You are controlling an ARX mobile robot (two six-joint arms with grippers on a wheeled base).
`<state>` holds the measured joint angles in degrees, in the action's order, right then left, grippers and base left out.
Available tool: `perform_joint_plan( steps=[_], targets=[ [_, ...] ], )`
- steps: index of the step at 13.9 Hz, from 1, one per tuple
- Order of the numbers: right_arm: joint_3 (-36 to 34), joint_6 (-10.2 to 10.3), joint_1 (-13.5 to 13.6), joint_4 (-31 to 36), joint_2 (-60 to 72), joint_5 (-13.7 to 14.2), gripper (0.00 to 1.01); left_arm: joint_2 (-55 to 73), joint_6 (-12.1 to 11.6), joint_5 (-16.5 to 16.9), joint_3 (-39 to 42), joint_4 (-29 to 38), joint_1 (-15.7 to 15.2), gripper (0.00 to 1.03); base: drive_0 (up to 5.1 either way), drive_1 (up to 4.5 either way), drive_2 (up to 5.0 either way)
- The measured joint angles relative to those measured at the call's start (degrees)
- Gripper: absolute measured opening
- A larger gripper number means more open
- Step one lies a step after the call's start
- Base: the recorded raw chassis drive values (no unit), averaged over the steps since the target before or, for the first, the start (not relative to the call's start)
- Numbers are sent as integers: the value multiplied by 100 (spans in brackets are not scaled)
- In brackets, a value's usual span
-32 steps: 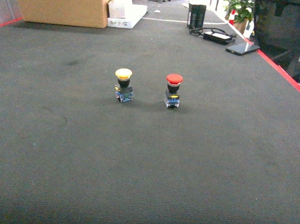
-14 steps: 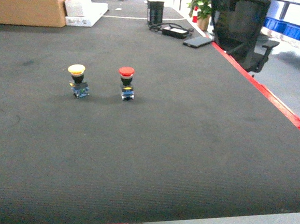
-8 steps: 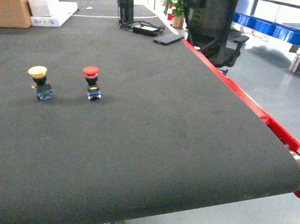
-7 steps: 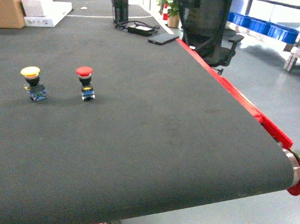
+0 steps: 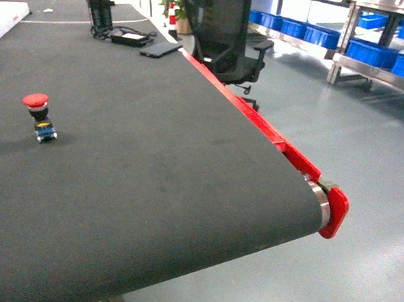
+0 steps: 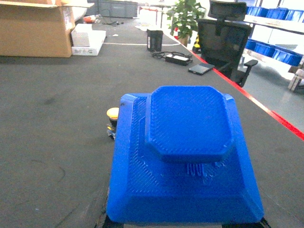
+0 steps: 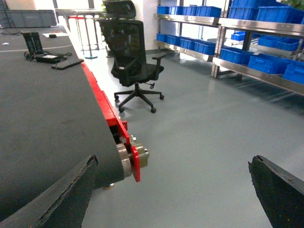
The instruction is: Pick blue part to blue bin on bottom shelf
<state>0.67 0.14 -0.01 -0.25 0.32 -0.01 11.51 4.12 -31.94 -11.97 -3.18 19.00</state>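
Note:
The blue part, a big stepped plastic piece with an octagonal top, fills the left wrist view. My left gripper is shut on it from below, its fingers almost hidden under it, above the black belt. My right gripper stands open and empty past the belt's end, over the grey floor. Blue bins sit on the lowest level that shows of the steel rack, the bottom shelf, far off at the right; blue bins also show in the head view. No gripper shows in the head view.
A red push button stands on the belt, and a yellow one beside the blue part. A black office chair stands by the belt's red edge. The belt's red end cap borders grey floor.
The head view has swung to the right: the yellow button has left it, the red button has slid to the far left, and the belt's end, floor and rack have come in.

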Motion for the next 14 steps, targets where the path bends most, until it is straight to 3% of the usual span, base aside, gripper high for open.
perform_joint_plan(
  steps=[14],
  targets=[
    [0,0,0,-4,-2,0,98,0,0,-2,0,0,0,43,-155,-155,-155]
  ],
)
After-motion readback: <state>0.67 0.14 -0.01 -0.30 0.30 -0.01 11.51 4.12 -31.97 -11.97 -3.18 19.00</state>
